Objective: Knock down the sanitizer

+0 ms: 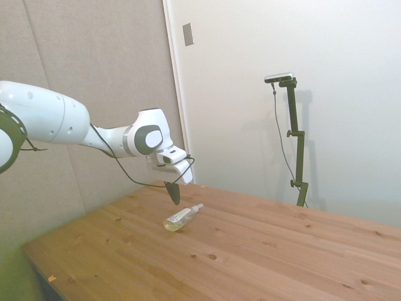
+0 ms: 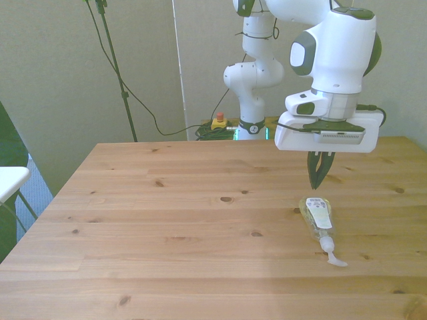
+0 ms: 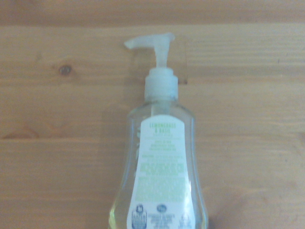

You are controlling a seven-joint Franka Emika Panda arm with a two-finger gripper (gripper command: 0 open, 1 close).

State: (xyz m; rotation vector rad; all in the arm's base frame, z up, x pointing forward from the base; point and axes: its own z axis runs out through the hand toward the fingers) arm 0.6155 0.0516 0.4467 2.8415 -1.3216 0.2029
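Sanitizer (image 2: 316,217) already toppled flat on bench (image 2: 167,220) near right edge in front view, fingers (image 2: 319,175) closed, empty, hovering just above base; advisable to lift clear.

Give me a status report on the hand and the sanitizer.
Hand shut, empty, hovering above the bottle's base. Small clear plastic sanitizer bottle with whitish pump lying flat on the wooden table. Nothing in the way.

Sanitizer (image 2: 315,219) (image 1: 180,218) (image 3: 159,167), slim clear plastic bottle, yellowish liquid at base, whitish pump cap with spout, white label with green print facing up, lying flat on its side on the wood, toward the front view's right, pump end nearest that camera
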